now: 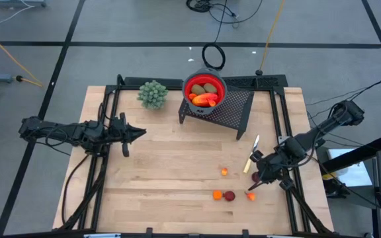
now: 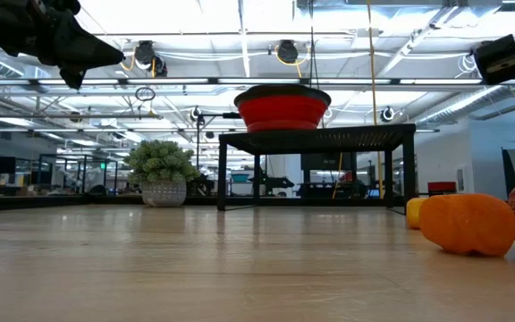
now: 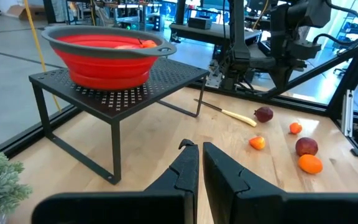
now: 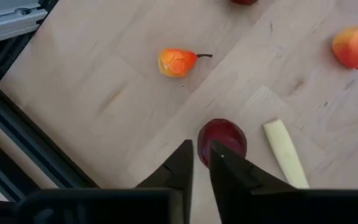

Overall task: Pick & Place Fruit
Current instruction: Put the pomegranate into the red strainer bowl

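clearly the right gripper [image 4: 201, 163] hovers over the small dark-red round toy fruit [image 4: 222, 140] lying on the wooden table [image 1: 170, 178], fingers nearly together; descending this narrow could knock it rolling away.

1. A red bowl [image 2: 283, 108] sits on a black rack [image 2: 316, 137].
2. A green plant ball [image 2: 160, 162] stands left of the rack.
3. An orange fruit [image 2: 468, 224] lies on the wooden table [image 2: 195, 268] at right, near a yellow piece [image 2: 413, 211].
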